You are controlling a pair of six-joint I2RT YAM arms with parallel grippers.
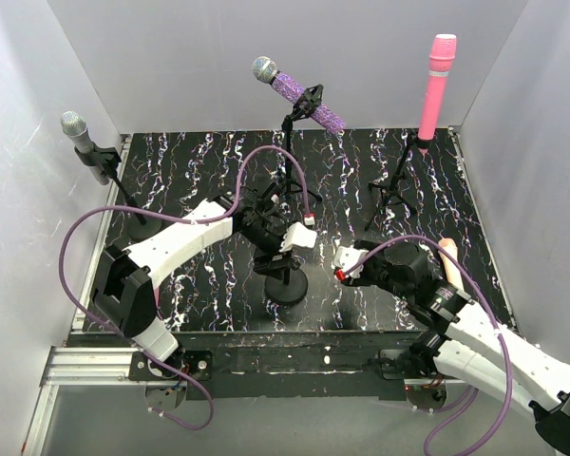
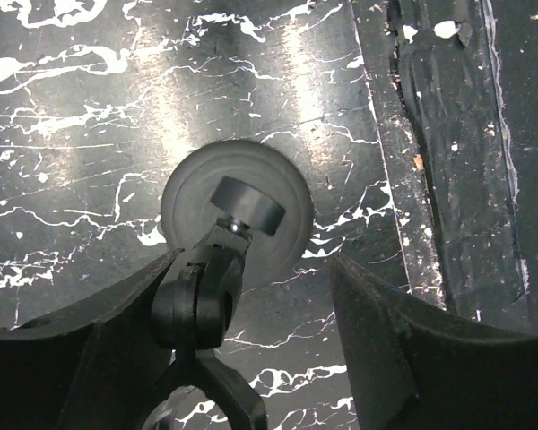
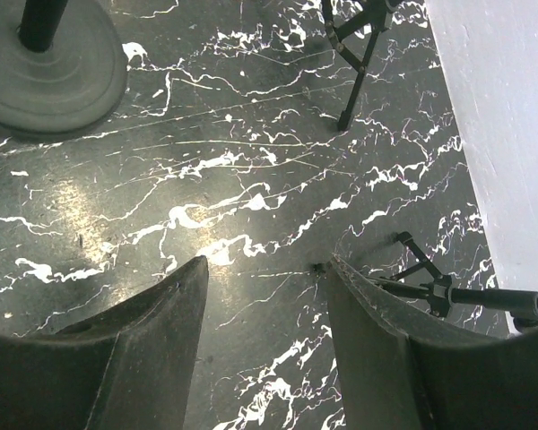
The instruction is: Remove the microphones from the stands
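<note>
The left gripper [image 2: 255,264] was partly open around the stand clip [image 2: 197,300]. The right gripper [image 3: 267,267] was partly open over the table [image 3: 251,161].

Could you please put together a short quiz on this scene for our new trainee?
1. How many microphones sit on stands in the top view?
2. True or false: the right gripper is shut on a microphone.
3. What stands between the left gripper's open fingers? A) a tripod leg B) the clip of the round-base stand C) a cable

Key:
1. Three: the grey microphone, the purple microphone and the pink microphone.
2. False; it is open and holds nothing.
3. B.
</note>
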